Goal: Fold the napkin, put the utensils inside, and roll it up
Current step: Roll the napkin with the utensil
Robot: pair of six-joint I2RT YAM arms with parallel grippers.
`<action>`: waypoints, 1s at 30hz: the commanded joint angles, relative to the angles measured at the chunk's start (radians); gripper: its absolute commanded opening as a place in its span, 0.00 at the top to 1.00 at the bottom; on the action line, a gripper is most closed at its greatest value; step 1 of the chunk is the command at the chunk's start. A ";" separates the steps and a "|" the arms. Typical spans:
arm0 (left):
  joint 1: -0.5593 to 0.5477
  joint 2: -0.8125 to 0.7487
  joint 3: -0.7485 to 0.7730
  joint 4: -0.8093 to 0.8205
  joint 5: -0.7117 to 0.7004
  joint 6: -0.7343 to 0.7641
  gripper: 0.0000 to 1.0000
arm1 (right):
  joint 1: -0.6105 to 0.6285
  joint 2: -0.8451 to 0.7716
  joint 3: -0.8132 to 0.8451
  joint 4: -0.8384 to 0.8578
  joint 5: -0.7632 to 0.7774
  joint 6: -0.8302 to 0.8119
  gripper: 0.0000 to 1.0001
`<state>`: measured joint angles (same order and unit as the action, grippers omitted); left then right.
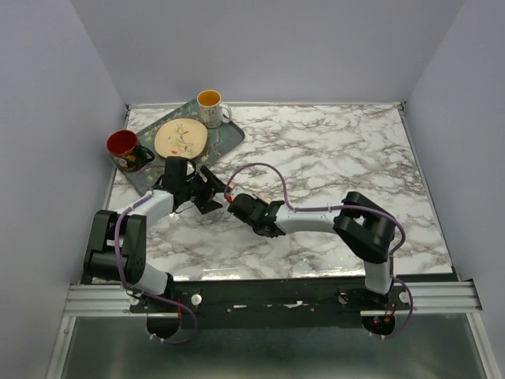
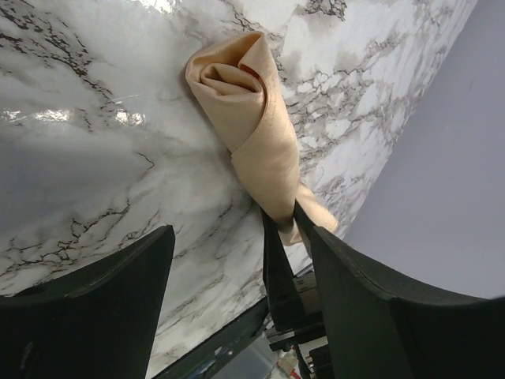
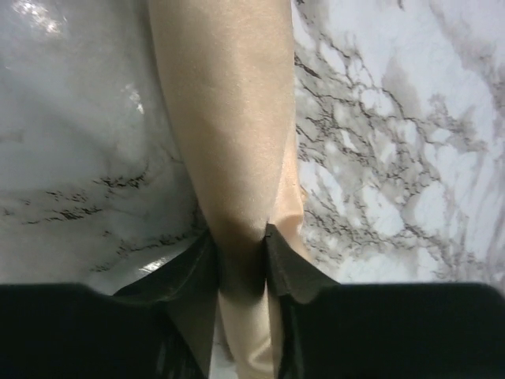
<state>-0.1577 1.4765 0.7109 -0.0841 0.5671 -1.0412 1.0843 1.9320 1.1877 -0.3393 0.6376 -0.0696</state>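
Right wrist view: the right gripper (image 3: 237,241) is clamped across one end of the napkin (image 3: 229,118), a finger pressing in on either side so that the cloth necks in between them.
Napkin, form: rolled into a slim tube, lying on the marble tabletop (image 2: 95,158).
Napkin, long axis: it runs straight out ahead of the right gripper, in line with its reach. The pinched end is nearest that wrist.
Left wrist view: the open spiral end of the roll sits toward the top. The tube slants down and to the right to where the right gripper's fingers (image 2: 278,268) bite it.
Left gripper (image 2: 237,237): spread wide with nothing between its fingers, above the tabletop and short of the roll. The roll lies ahead of it, closer to the finger on the right of that view.
Nearer arm: the right, which has the roll in its grasp; the left is close by but free.
Utensils: none visible, and it cannot be told whether they are inside the roll.
Top external view: both wrists meet left of centre and hide the napkin. A tray (image 1: 233,131) with a plate (image 1: 181,139) and two mugs stands well apart at the far left.
Stage, as a judgement: the rolling looks done or nearly done.
Next move turns on: the free spiral end pointing away from the right gripper, so any tidying of that end falls to the left arm.
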 commanded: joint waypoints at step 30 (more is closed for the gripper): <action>-0.144 0.091 0.122 -0.032 0.001 0.049 0.24 | -0.546 0.002 -0.299 0.841 -1.601 0.957 0.99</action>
<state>-0.2527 1.5154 0.7544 -0.1135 0.5884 -0.9710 0.5613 1.8816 0.9882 0.0341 -0.7010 0.5751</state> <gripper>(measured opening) 0.784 0.046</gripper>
